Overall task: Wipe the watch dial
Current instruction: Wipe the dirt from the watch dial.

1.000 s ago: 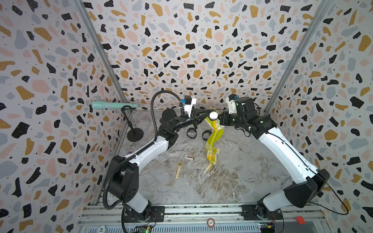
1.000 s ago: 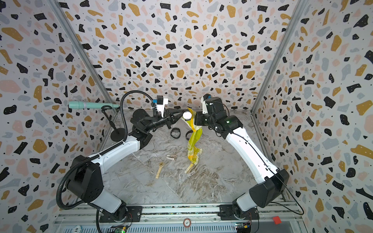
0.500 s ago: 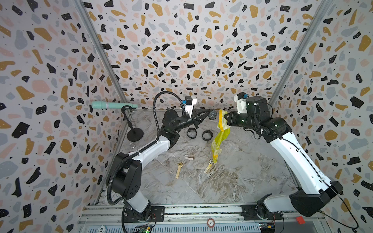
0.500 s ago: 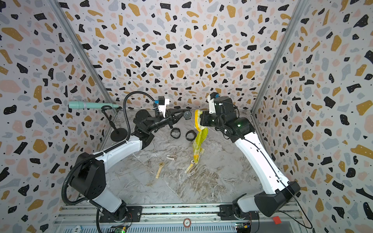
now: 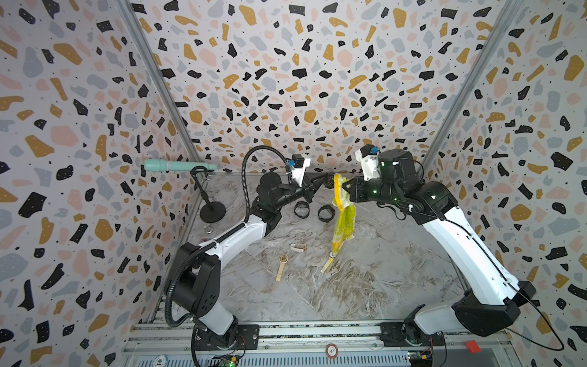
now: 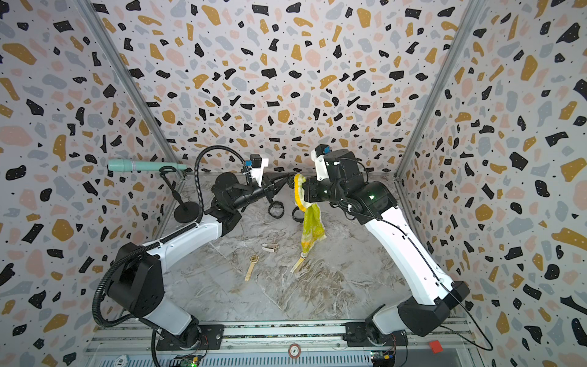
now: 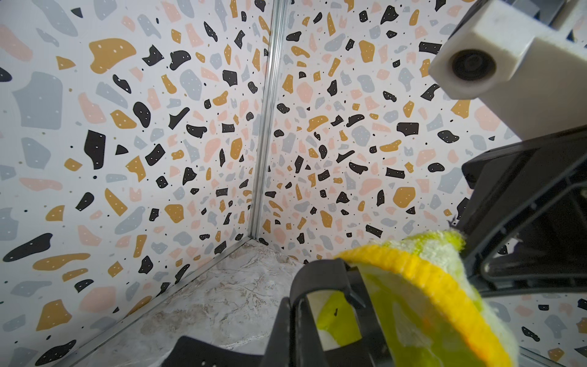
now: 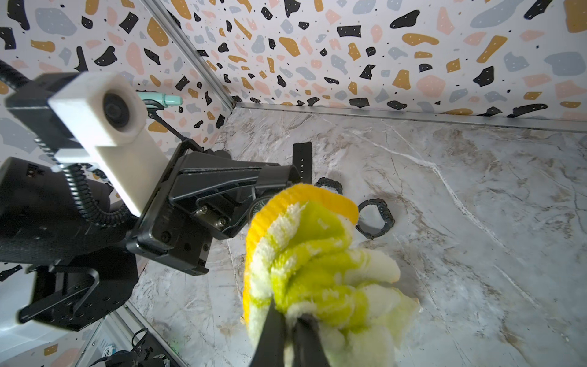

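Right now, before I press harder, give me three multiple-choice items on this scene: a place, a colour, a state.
1. Where is the watch being wiped? A on the table; B raised in the left claw; C on a stand.
2. Colour of the cloth? A blue; B red; C yellow-green.
3. State of the right claw? A shut on the cloth; B open, empty; C out of view.
Key: B, its strap sticks out past that claw; C, plain in both wrist views; A, fingers pinch the folds.
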You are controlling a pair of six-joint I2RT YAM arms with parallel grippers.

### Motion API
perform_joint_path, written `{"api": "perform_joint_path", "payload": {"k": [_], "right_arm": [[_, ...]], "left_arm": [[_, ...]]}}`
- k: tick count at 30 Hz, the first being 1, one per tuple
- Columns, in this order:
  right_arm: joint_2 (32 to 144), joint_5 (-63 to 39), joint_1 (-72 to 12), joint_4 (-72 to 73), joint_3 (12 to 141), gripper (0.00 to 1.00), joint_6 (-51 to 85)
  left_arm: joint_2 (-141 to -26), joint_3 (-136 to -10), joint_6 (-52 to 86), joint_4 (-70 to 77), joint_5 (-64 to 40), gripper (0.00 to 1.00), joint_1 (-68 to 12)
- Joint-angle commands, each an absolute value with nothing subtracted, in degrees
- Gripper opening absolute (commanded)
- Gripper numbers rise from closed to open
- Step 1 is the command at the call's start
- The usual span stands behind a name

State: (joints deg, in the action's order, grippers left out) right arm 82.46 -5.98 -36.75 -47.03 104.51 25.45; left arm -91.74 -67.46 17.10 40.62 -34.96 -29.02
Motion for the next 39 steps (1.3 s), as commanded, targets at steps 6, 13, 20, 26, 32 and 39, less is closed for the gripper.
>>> {"api": "perform_joint_path", "payload": {"k": [6,13,20,26,32,39], "right_arm": [[86.49,-6.16,-37.17,-43.40,108.22,0.00,24.74],[91.47,-8.57,-36.56,-42.15,114.74,0.00,24.94],[93.73,-9.27,-36.55,-41.66,116.46,0.00,25.38],[92.87,-7.57,-36.39,-42.02,114.65,0.00,25.80],[90.83,-6.86,-35.87,-41.78,111.19,0.00,26.45],[85.16,-6.86,-33.11,-41.61,104.91,0.00,27.16]], "left_arm": [[-89.15,-64.63,24.70,52.18,-38.42,0.00,-29.35],[-86.85,-62.38,27.85,54.24,-40.83,0.00,-29.74],[-85.49,-60.92,27.53,53.81,-42.73,0.00,-30.23],[-85.25,-61.80,26.55,52.58,-44.69,0.00,-30.23],[-85.50,-61.67,27.66,54.48,-45.56,0.00,-30.23],[-85.91,-61.22,27.51,54.57,-45.01,0.00,-30.23]]}}
